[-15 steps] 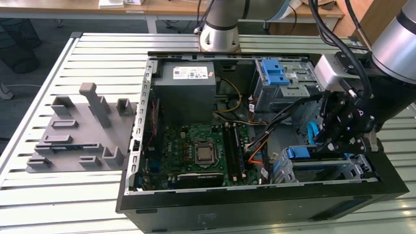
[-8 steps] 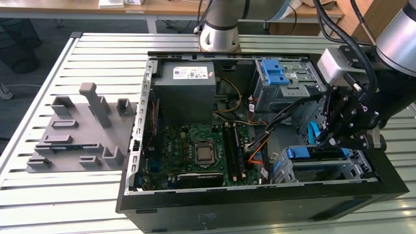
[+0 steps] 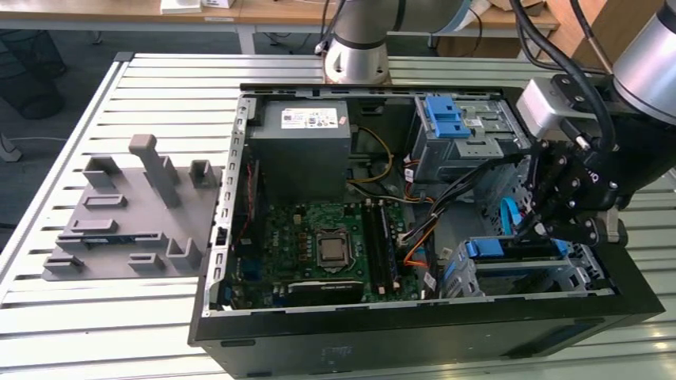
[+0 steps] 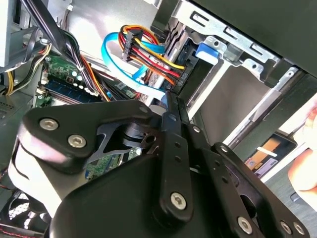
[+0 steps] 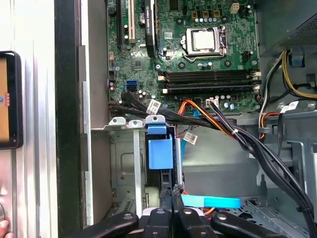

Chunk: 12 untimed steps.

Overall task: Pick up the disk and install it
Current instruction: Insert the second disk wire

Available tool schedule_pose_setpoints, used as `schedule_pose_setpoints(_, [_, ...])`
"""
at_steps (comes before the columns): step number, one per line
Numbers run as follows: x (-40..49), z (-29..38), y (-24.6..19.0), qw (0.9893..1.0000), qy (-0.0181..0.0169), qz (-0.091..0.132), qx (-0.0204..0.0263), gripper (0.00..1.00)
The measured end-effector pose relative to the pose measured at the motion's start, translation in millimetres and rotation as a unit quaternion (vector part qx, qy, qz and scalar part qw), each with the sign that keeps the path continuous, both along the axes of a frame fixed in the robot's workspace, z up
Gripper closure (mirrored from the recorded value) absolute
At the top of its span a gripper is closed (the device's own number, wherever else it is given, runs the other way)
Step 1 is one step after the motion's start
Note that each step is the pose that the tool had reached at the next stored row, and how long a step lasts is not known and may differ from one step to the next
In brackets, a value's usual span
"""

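Gripper (image 5: 171, 198) fingers together, just beside seated disk (image 5: 160, 151)

The arm (image 3: 634, 55) reaches in from the far right of the exterior view, wrist bent downward. Its black gripper (image 3: 556, 229) points down at the near right of that view. In both wrist views the fingers (image 5: 171, 206) are pressed together, tips meeting in a thin line.

Slatted metal table (image 3: 127, 317), open black computer case (image 3: 423, 332) lying on it, grey moulded fixture (image 3: 127, 229) beside it
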<state>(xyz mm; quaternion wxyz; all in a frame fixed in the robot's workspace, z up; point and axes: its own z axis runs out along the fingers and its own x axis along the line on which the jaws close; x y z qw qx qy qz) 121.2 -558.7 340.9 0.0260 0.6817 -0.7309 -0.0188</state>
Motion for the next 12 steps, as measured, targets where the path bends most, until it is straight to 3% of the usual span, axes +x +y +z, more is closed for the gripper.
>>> schedule_pose_setpoints(8, [-0.2,-3.1,-1.0,1.0000,0.0000,0.000,0.0056,0.85])
schedule_pose_setpoints(12, [0.5,-6.2,-1.0,1.0000,0.0000,0.000,0.0061,0.85])
